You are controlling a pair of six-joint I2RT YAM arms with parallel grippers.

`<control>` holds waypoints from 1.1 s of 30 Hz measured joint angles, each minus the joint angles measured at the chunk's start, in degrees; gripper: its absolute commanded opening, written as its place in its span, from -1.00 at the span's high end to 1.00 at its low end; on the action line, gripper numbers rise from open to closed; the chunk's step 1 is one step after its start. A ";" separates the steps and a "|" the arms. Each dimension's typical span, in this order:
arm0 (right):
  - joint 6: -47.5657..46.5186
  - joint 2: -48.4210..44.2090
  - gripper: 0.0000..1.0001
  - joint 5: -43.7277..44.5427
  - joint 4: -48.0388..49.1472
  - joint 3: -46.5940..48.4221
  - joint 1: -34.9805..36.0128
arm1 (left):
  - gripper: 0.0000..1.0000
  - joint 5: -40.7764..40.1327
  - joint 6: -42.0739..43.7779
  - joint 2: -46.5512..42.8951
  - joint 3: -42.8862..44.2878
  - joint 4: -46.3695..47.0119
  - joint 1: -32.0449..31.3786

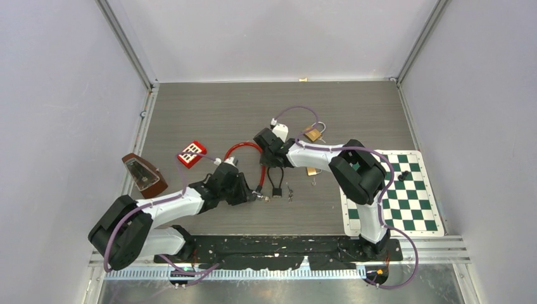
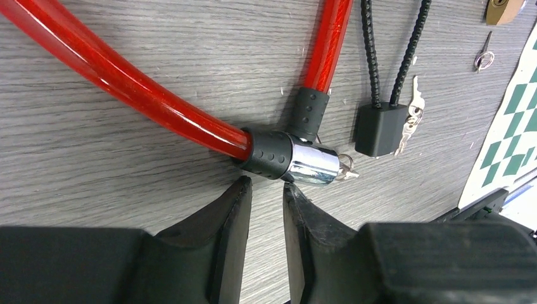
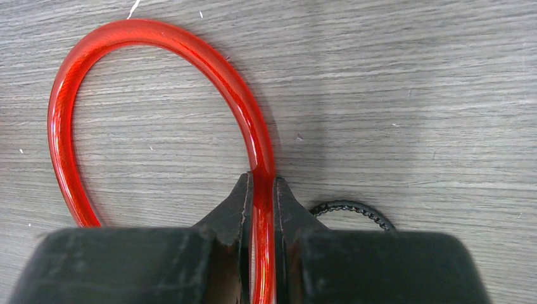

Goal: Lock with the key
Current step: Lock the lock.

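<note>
Key [image 2: 346, 168] in red cable lock [image 2: 158, 104]

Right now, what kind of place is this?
Probably a robot test booth, not a house: plain walls box in one table, two robot arms are bolted to its edge, and a red cable lock and chess mat lie out.

Place: a robotics lab test cell is shown.
Enclosure: the grey table [image 1: 209, 114] is boxed in by plain pale walls [image 1: 63, 95] set in aluminium posts [image 1: 130, 47].
Mounting: a left arm [image 1: 171, 206] and a right arm [image 1: 354, 171] are fixed at the near edge, over black tape [image 1: 278, 250].
Props: unrelated objects are laid out together: a red cable lock [image 1: 243, 145], a brass padlock [image 1: 311, 134], a metronome [image 1: 144, 175], a chessboard mat [image 1: 411, 190].
</note>
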 measured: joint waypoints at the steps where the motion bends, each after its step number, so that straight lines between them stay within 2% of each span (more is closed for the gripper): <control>1: -0.02 0.00 0.89 0.07 -0.02 0.00 0.00 | 0.39 0.07 0.02 0.09 0.24 -0.28 -0.02; 3: -0.02 0.00 0.90 0.13 -0.07 0.02 0.00 | 0.55 0.04 0.04 0.07 0.33 -0.66 -0.04; 5: 0.00 0.02 0.89 0.09 -0.50 0.20 0.00 | 0.57 -0.22 -0.07 -0.31 0.31 -1.14 -0.04; 7: 0.15 0.04 0.89 -0.61 -1.27 0.48 -0.11 | 0.44 -1.11 -0.09 -1.07 -0.17 -1.88 -0.02; 9: 0.72 0.07 0.89 -1.84 -1.84 0.72 -0.44 | 0.19 -2.03 -0.42 -2.49 -0.92 -2.27 -0.02; 13: 1.99 0.11 0.82 -4.57 -2.40 0.94 -1.33 | 0.11 -4.04 -1.99 -5.14 -1.70 -1.97 0.07; 17: 2.47 0.11 0.62 -6.49 -3.15 1.09 -1.27 | 0.10 -6.51 -3.45 -5.62 -2.23 -1.36 0.46; 22: 2.51 0.09 0.47 -7.17 -3.15 1.14 -1.31 | 0.08 -7.67 -5.77 -6.99 -4.11 0.50 0.66; 27: 2.01 -0.63 -0.01 -9.46 -3.23 0.66 -1.27 | 0.11 -8.24 -7.72 -6.78 -4.76 2.40 0.66; 29: 1.01 -1.68 -0.15 -10.64 -3.58 -0.24 -0.94 | 0.15 -8.26 -8.28 -6.05 -4.76 3.37 0.66; 33: -1.73 -4.61 -0.29 -11.67 -4.61 -2.95 -0.52 | 0.23 -8.59 -9.55 -5.01 -4.66 4.50 0.66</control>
